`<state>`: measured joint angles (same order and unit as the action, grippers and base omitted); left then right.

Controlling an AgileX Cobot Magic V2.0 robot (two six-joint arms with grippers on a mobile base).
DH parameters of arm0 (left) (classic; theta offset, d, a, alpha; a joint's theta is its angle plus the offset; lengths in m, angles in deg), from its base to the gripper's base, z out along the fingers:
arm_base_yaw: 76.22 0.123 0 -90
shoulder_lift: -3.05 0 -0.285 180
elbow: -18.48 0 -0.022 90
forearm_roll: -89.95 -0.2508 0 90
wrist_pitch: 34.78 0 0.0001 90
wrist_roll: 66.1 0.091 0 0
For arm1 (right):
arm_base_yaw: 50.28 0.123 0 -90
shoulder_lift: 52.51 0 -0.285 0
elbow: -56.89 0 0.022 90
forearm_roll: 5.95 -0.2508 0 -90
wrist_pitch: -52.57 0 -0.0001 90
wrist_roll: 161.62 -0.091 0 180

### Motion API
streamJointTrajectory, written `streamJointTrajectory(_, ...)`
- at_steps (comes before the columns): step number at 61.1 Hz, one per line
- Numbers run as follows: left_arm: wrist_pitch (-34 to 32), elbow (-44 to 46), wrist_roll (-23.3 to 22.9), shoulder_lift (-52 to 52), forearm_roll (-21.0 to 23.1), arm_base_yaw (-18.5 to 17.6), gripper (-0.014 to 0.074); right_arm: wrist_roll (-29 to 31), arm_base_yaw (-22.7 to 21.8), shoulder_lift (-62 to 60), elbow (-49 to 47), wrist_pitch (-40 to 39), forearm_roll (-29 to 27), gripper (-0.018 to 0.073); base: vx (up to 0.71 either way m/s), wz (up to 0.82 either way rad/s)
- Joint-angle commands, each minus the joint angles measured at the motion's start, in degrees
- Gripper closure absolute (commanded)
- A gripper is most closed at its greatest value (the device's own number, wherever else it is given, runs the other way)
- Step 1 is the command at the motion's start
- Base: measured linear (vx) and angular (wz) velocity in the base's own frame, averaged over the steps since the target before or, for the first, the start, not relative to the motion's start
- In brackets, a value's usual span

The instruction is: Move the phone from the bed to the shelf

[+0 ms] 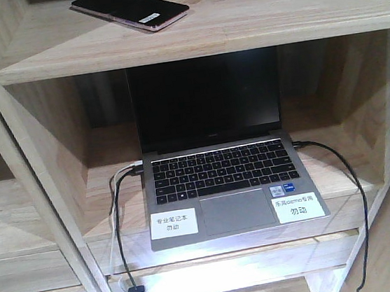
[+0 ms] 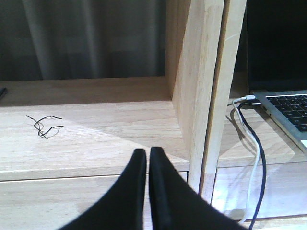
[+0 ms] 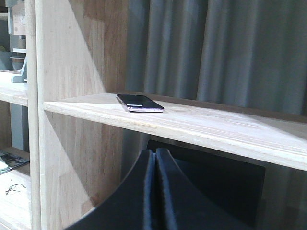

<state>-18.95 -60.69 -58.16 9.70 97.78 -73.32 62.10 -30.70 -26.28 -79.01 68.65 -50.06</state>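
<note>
The black phone [image 1: 130,9] with a pinkish edge and white sticker lies flat on the upper board of the pale wood shelf [image 1: 251,20]. The right wrist view shows the phone [image 3: 139,103] resting on that board [image 3: 216,122], above and beyond my right gripper [image 3: 156,152], which is shut and empty below the board's edge. My left gripper [image 2: 147,152] is shut and empty too, hovering over a lower shelf board [image 2: 96,139] left of an upright [image 2: 206,96]. The bed is out of view. Neither gripper shows in the front view.
An open grey laptop [image 1: 227,177] with white labels fills the compartment under the phone; the laptop [image 2: 288,110] shows again at right in the left wrist view. Cables [image 1: 123,224] hang from both its sides. A small twist of black wire [image 2: 44,125] lies on the left board. Grey curtain [image 3: 230,52] hangs behind.
</note>
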Motion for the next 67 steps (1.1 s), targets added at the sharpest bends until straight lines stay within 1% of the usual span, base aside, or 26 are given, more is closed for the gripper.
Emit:
streamJointTrajectory(1,-4.19,-0.15,-0.22,-0.28,0.54,-0.32,0.0596,0.16,-0.17,0.68,-1.47,-3.04,-0.86,0.0568,0.00,0.00)
streamJointTrajectory(10,-4.19,-0.15,-0.22,-0.28,0.54,-0.32,0.0596,0.16,-0.17,0.68,-1.47,-2.76,-3.30,0.0568,0.00,0.00)
streamJointTrajectory(17,-4.19,-0.15,-0.22,-0.28,0.54,-0.32,0.0596,0.16,-0.17,0.68,-1.47,-2.76,-3.20,0.0568,0.00,0.00)
streamJointTrajectory(23,-4.19,-0.15,-0.22,-0.28,0.54,-0.32,0.0596,0.08,-0.17,0.68,-1.47,-2.98,-1.15,0.0568,0.00,0.00)
streamJointTrajectory(27,-4.19,-0.15,-0.22,-0.28,0.54,-0.32,0.0596,-1.72,-0.17,0.68,-1.47,-3.00,1.04,0.0568,0.00,0.00)
streamJointTrajectory(30,-4.19,-0.15,-0.22,-0.28,0.54,-0.32,0.0596,-4.16,-0.17,0.68,-1.47,-3.00,3.29,0.0568,0.00,0.00)
streamJointTrajectory(36,-4.19,-0.15,-0.22,-0.28,0.54,-0.32,0.0596,-13.86,-0.17,0.68,-1.47,-3.00,9.78,0.0568,0.00,0.00)
streamJointTrajectory(44,-4.19,-0.15,-0.22,-0.28,0.54,-0.32,0.0596,-26.34,-0.17,0.68,-1.47,-3.00,22.59,0.0568,0.00,0.00)
streamJointTrajectory(47,-4.19,-0.15,-0.22,-0.28,0.54,-0.32,0.0596,-30.17,-0.17,0.68,-1.47,-3.00,27.34,0.0568,0.00,0.00)
streamJointTrajectory(50,-4.19,-0.15,-0.22,-0.28,0.54,-0.32,0.0596,-33.24,-0.17,0.68,-1.47,-3.00,30.82,0.0568,0.00,0.00)
streamJointTrajectory(54,-4.19,-0.15,-0.22,-0.28,0.54,-0.32,0.0596,-36.18,-0.78,0.68,-1.47,-2.79,35.64,0.0568,0.00,0.00)
streamJointTrajectory(57,-4.19,-0.15,-0.22,-0.28,0.54,-0.32,0.0596,-37.23,-2.23,0.68,-1.47,-2.48,37.20,0.0568,0.00,0.00)
streamJointTrajectory(67,-4.19,-0.15,-0.22,-0.28,0.54,-0.32,0.0596,-37.31,-9.83,0.15,1.04,-2.13,37.52,0.0568,0.00,0.00)
